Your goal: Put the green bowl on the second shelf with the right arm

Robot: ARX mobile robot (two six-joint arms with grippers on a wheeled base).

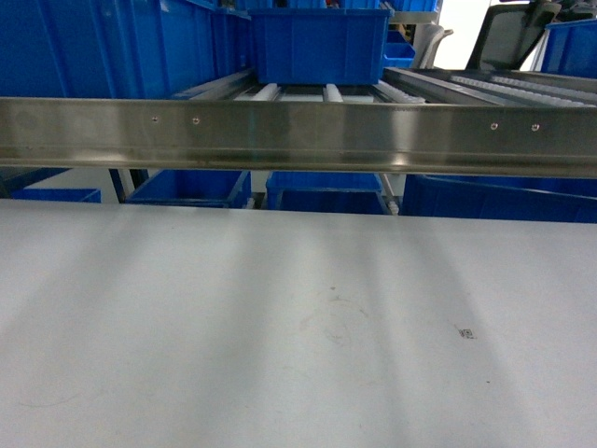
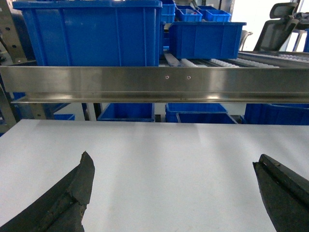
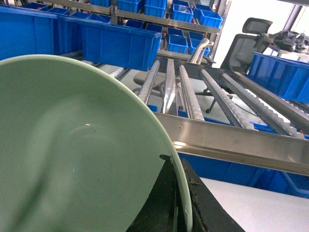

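I've got the green bowl (image 3: 72, 154) filling the right wrist view, and the right gripper (image 3: 179, 203) is pinching its rim: one dark finger inside the wall, one outside, pressed against the plastic at about five o'clock on the bowl. The bowl is tipped up on edge toward the camera, its hollow facing me.

What matters now is where the second shelf (image 3: 231, 140) lies from the bowl. Its steel front rail crosses the view from three o'clock down toward four, beyond the rim, and the roller tracks (image 3: 190, 96) run away from it toward twelve. So the shelf is ahead and to the right, and the bowl looks to ride above rail height. I'd judge the next move is forward over the rail, then level the bowl.

Head view shows the rail and the white tabletop (image 1: 280, 327), with no arm in frame. The left gripper (image 2: 174, 193) hangs spread wide over the table, fingers (image 2: 72, 193) well apart, holding nothing. The right arm is clearly the nearer one.
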